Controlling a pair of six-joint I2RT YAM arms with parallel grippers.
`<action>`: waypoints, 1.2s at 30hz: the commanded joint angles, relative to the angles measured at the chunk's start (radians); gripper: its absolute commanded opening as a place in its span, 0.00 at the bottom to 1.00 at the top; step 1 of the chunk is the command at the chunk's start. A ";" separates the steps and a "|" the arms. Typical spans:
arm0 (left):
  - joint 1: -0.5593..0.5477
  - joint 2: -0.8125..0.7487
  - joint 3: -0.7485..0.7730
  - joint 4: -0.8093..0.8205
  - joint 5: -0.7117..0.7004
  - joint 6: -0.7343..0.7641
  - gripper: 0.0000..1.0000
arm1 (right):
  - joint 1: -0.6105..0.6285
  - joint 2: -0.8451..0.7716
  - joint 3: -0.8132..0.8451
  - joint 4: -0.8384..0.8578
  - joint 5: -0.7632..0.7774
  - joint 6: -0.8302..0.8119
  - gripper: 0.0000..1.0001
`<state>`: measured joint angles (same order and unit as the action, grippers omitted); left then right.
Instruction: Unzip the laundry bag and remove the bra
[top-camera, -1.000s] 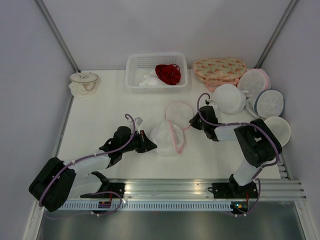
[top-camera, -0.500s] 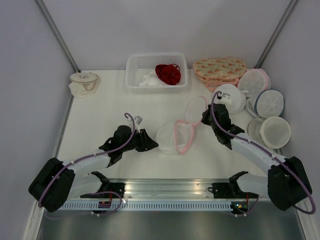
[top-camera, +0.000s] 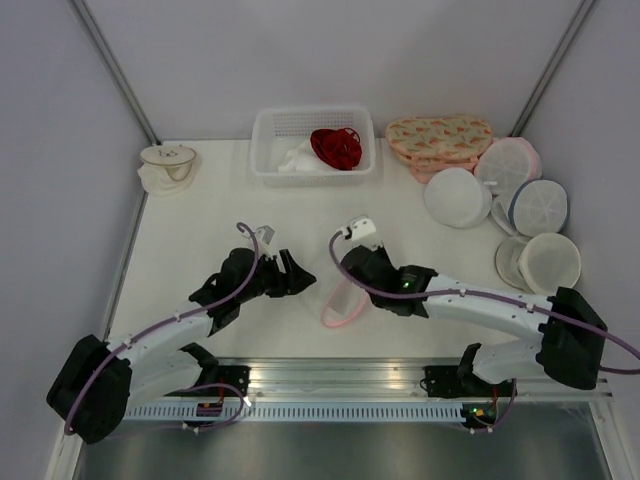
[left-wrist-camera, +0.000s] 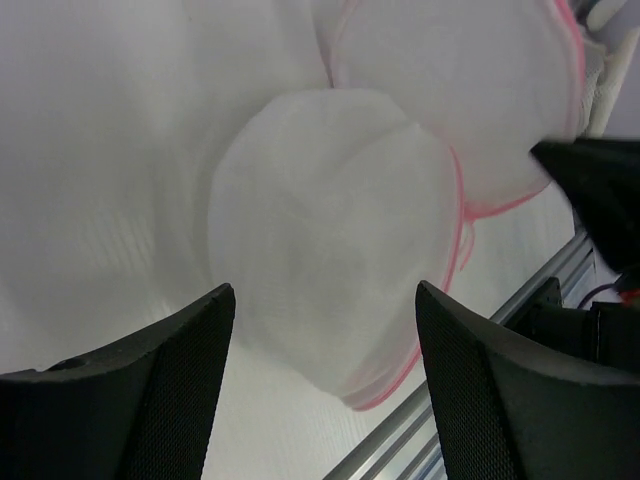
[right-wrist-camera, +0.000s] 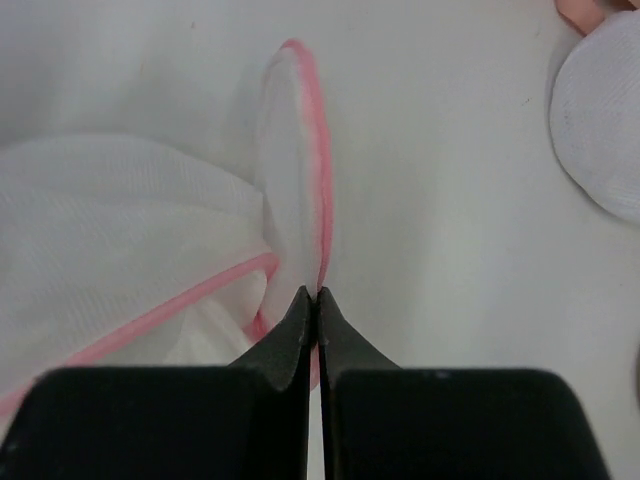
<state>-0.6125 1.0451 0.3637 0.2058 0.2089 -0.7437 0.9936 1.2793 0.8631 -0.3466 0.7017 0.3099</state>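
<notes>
Now | right gripper (right-wrist-camera: 318, 300): jaws pinched on the laundry bag (left-wrist-camera: 320, 250) pink rim, swung from 3 o'clock to centre | left gripper (left-wrist-camera: 324, 290): jaws apart, bag just beyond | bra (top-camera: 335, 147): unmoved in basket (top-camera: 262, 150), 12 o'clock

no readable text, labels, brands, numbers or signs anywhere in view

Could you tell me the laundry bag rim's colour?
Pink; the rim shows best in the right wrist view.
</notes>
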 joint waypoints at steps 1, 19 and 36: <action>0.010 -0.095 0.038 -0.100 -0.116 -0.028 0.78 | 0.150 0.105 0.033 -0.098 0.179 -0.069 0.00; 0.036 -0.335 0.038 -0.390 -0.353 -0.129 0.84 | 0.573 0.158 -0.038 0.184 0.007 -0.292 0.00; 0.036 -0.378 0.046 -0.378 -0.315 -0.122 0.85 | 0.528 -0.199 -0.105 0.115 -0.123 -0.126 0.91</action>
<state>-0.5835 0.6788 0.3786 -0.1856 -0.1207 -0.8509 1.5517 1.2041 0.7658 -0.2329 0.4438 0.1066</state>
